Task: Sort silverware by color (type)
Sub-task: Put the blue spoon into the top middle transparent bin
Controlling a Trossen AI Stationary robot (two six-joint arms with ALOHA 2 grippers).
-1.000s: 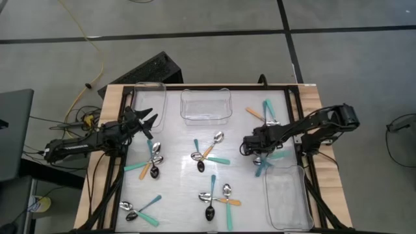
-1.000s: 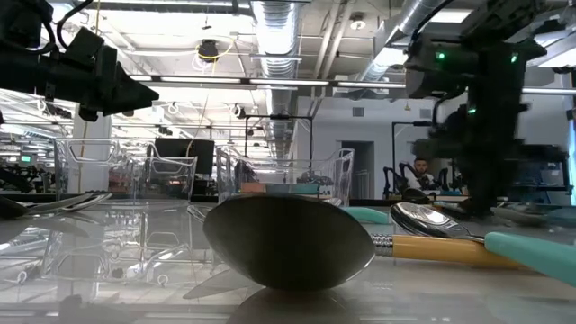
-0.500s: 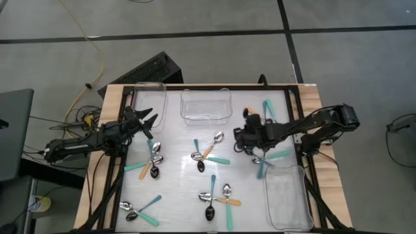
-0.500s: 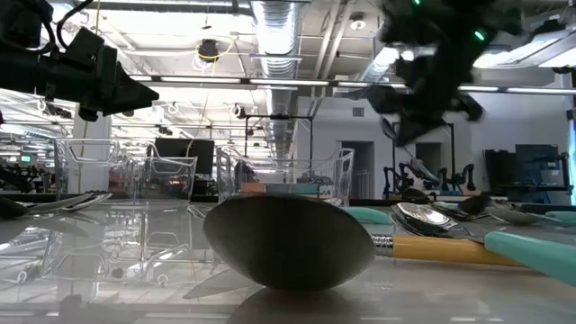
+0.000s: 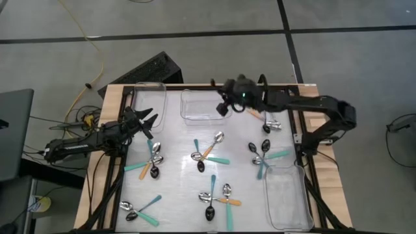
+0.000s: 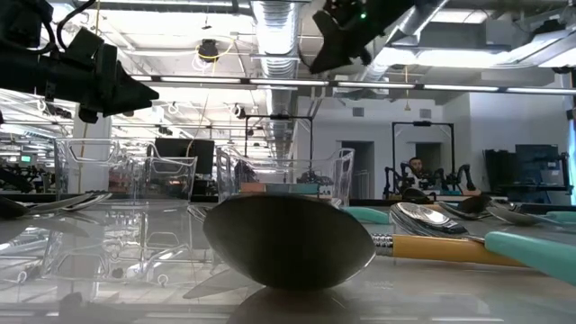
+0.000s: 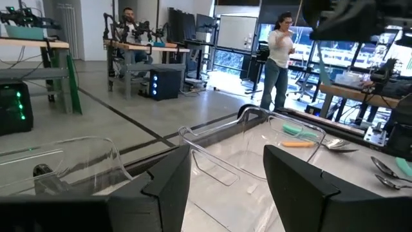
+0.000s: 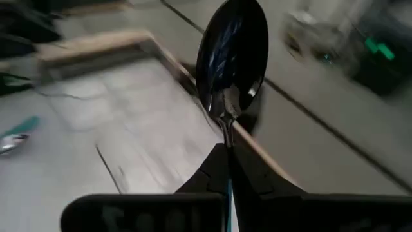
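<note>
1. Pale table (image 5: 182, 169) carries clear bins (image 5: 206, 105) along its far edge and scattered spoons (image 5: 209, 152) with teal and orange handles.
2. Right tool (image 5: 224, 104) hangs over the middle bin's right end, its fingers pinched shut on the handle of a spoon (image 8: 232, 58) whose shiny bowl points away from the wrist.
3. Left tool (image 5: 148, 122) waits near the left bin, fingers (image 7: 170, 183) parted, holding nothing.

Floor: you see grey concrete (image 5: 338, 58) crossed by dark seams, a yellow cable (image 5: 88, 36) trailing over it.
Ceiling: ducts (image 6: 274, 22) and strip lights overhead.
Furniture: workbenches (image 7: 138, 51) with monitors (image 7: 183, 22); a person (image 7: 277, 55) standing beyond.
</note>
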